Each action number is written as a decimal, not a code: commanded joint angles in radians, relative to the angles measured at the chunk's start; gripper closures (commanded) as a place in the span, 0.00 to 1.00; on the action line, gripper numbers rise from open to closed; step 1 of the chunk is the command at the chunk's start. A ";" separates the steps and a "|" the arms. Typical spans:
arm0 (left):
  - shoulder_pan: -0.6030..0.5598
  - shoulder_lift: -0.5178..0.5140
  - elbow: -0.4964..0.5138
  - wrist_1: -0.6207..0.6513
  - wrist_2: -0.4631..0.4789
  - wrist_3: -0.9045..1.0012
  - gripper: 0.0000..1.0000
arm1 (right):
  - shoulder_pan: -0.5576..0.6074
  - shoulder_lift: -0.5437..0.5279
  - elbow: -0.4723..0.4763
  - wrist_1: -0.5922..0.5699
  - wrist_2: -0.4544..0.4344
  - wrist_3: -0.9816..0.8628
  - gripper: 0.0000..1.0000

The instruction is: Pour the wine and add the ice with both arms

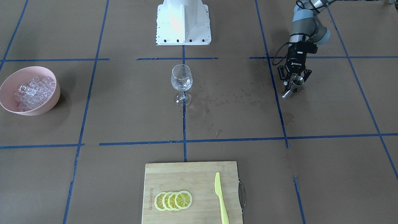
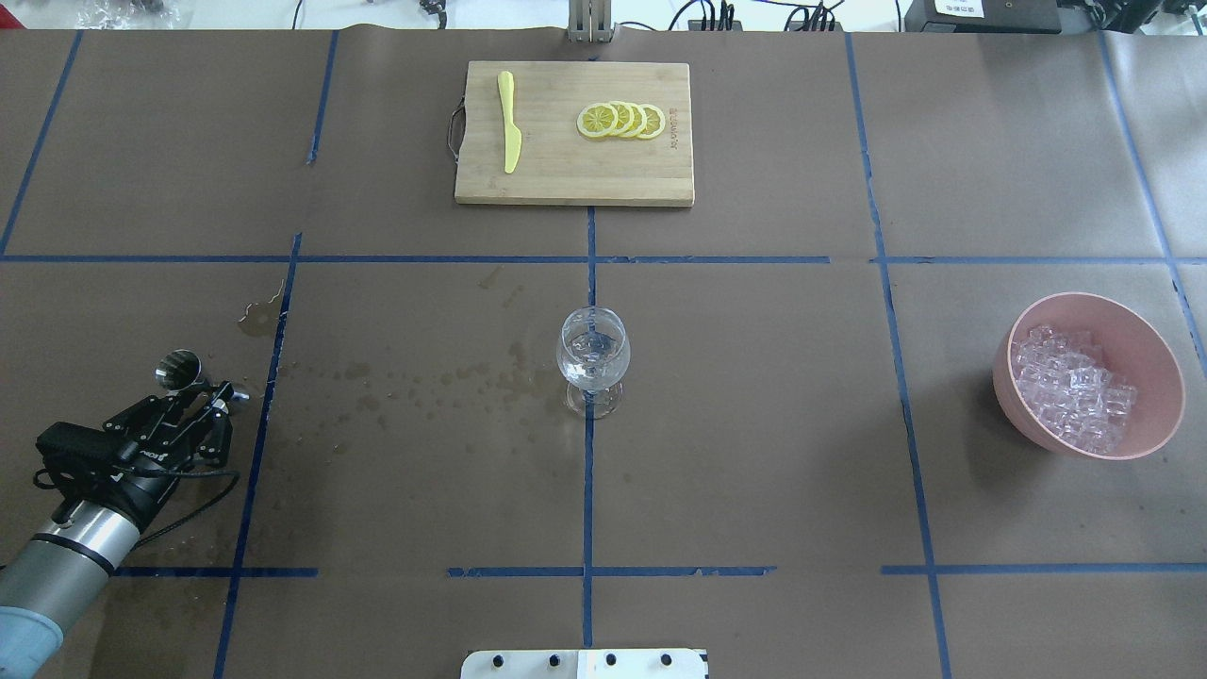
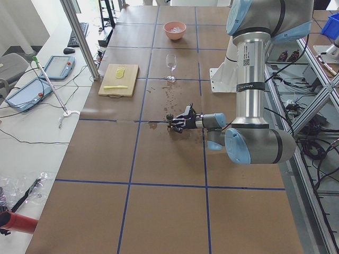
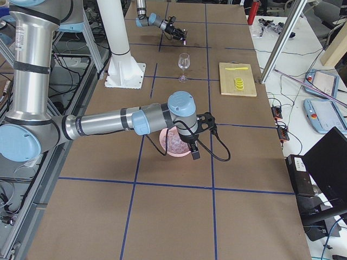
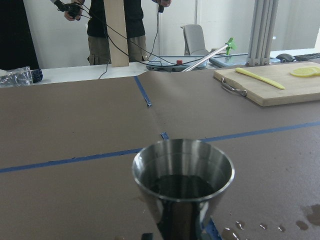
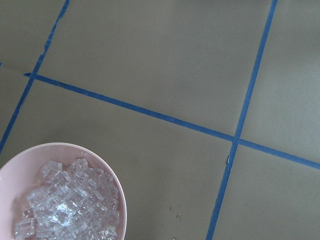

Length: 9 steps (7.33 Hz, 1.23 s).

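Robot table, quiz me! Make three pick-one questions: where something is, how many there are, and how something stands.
1. Where is the ice?
A) in the pink bowl
B) in a blue bucket
C) on a green plate

2. How many lemon slices lie on the cutting board?
A) two
B) four
C) seven

3. How is the wine glass standing?
A) lying down
B) upside down
C) upright

Answers: 1 A, the clear cubes are heaped inside the bowl. 2 B, four overlapping slices show. 3 C, its foot is at the bottom.

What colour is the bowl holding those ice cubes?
Pale pink; the bowl shows best in the overhead exterior view.
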 commanded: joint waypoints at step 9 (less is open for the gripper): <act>-0.002 0.000 -0.012 -0.003 0.020 0.000 1.00 | 0.000 0.002 -0.001 0.000 0.000 -0.001 0.00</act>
